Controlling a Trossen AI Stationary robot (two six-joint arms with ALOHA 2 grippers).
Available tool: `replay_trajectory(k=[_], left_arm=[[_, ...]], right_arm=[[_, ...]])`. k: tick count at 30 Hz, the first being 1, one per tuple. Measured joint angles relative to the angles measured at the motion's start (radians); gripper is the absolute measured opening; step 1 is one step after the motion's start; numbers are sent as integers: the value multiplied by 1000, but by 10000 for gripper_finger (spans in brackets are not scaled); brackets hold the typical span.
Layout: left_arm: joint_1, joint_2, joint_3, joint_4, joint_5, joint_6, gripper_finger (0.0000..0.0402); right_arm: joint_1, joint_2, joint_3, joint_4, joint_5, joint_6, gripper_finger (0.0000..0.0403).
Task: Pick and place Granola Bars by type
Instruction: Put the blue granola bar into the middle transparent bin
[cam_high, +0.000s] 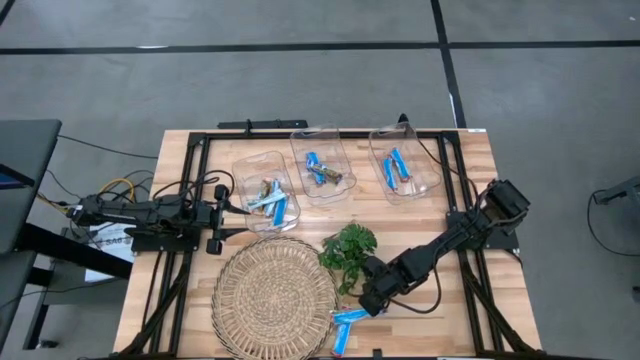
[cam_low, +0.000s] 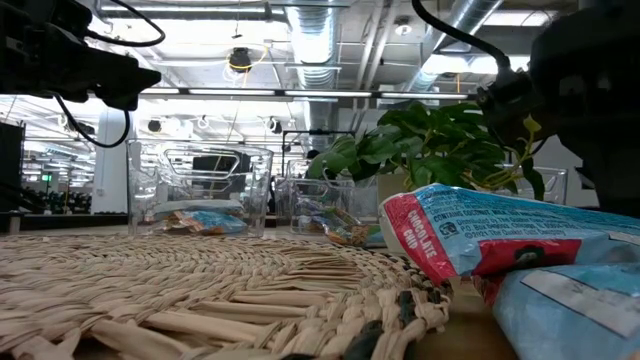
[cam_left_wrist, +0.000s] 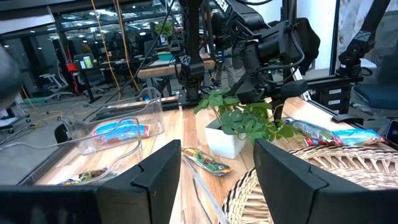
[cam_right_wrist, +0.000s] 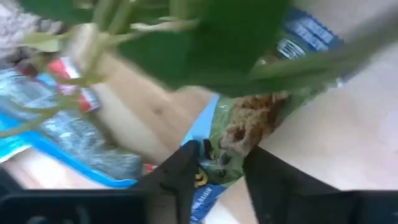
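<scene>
Blue-wrapped granola bars already lay in all three clear plastic bins at the far side of the slatted wooden table (cam_high: 190, 150): the left bin (cam_high: 262, 190) held blue bars with a tan one, the middle bin (cam_high: 322, 165) a blue one with a darker bar, the right bin (cam_high: 402, 165) two blue bars. So the sorting looked well along.

What was left, as far as could be seen, was a small cluster of blue bars (cam_high: 347, 320) with red-tipped ends at the near edge of the round woven straw mat (cam_high: 272, 295), plus the green-and-blue wrapped bar (cam_right_wrist: 242, 124) in the right gripper (cam_high: 375, 295), whose fingers were pinched onto it beside the small potted green plant (cam_high: 348, 248).

The left gripper (cam_high: 222, 222) waited near the left bin with its fingers partly open and nothing between them.

Around the table lay grey floor marked with dark lines. Beyond it, the low view showed an open workshop with ceiling ducts, strip lights and desks.
</scene>
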Motion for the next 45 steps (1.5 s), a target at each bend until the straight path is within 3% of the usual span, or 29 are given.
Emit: replay_trajectory(k=[5,10,16,21,26,35,45], left_arm=[[0,0,0,0,0,-3,196],[0,0,0,0,0,1,196],[0,0,0,0,0,3,196],[0,0,0,0,0,-5,196],[0,0,0,0,0,4,196],[0,0,0,0,0,0,196],[0,0,0,0,0,-6,196]], right_arm=[[14,3,1,40,-3,-46,57],[32,-1,0,89,-4,-119,29],[61,-12,0,177,6,-216,14],[73,-78,0,178,118,-272,14],[50,-162,0,227,215,-447,17],[-93,-275,1,422,236,-819,18],[-395,-299,1,544,236,-1157,17]])
